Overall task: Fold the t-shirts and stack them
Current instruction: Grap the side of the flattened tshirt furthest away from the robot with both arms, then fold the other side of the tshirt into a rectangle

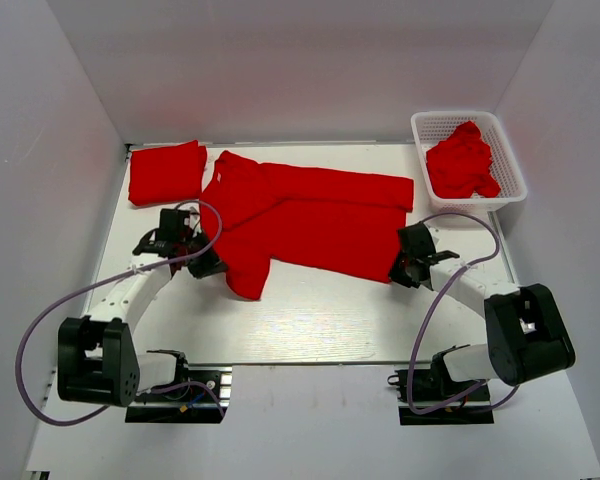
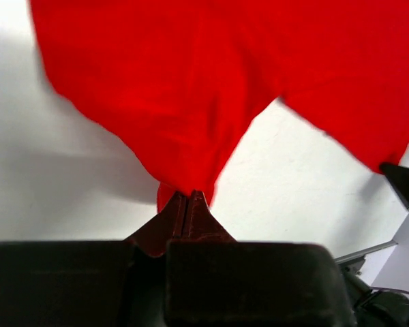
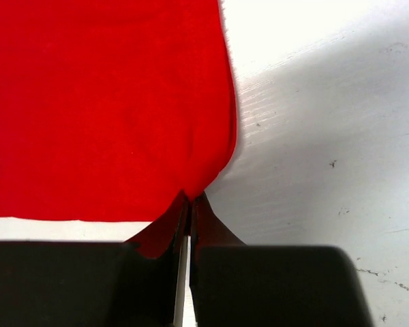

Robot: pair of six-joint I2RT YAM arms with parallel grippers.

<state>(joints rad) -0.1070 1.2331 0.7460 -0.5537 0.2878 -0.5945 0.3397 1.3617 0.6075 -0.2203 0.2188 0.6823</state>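
A red t-shirt (image 1: 310, 215) lies spread across the middle of the white table, folded lengthwise. My left gripper (image 1: 202, 262) is shut on its left edge; the left wrist view shows the red cloth (image 2: 184, 109) pinched at the fingertips (image 2: 198, 204). My right gripper (image 1: 400, 270) is shut on the shirt's lower right corner; the right wrist view shows the cloth (image 3: 109, 102) pinched at the fingertips (image 3: 199, 204). A folded red t-shirt (image 1: 166, 172) lies at the back left.
A white basket (image 1: 510, 160) at the back right holds crumpled red t-shirts (image 1: 462, 165). White walls close in the table on three sides. Purple cables loop beside both arms.
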